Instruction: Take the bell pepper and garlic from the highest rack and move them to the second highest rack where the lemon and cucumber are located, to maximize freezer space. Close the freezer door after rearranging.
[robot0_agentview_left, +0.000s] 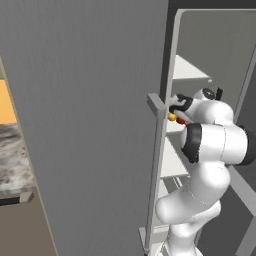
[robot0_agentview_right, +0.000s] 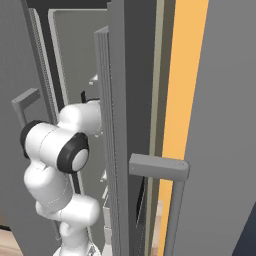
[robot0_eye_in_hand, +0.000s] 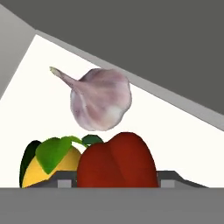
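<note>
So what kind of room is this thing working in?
Most likely a kitchen, rendered rather than real. The arm reaches into a tall grey freezer with white shelves, where garlic, a red bell pepper and a lemon sit close together.

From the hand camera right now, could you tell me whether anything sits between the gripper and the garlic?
Yes. The red bell pepper and the lemon lie nearest the camera, with the garlic on the white shelf beyond them.

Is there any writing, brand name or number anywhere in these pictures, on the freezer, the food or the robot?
None. No word, number or sign can be read on the grey freezer door, the white shelf, the garlic, the lemon, the red bell pepper or the robot's white arm.
</note>
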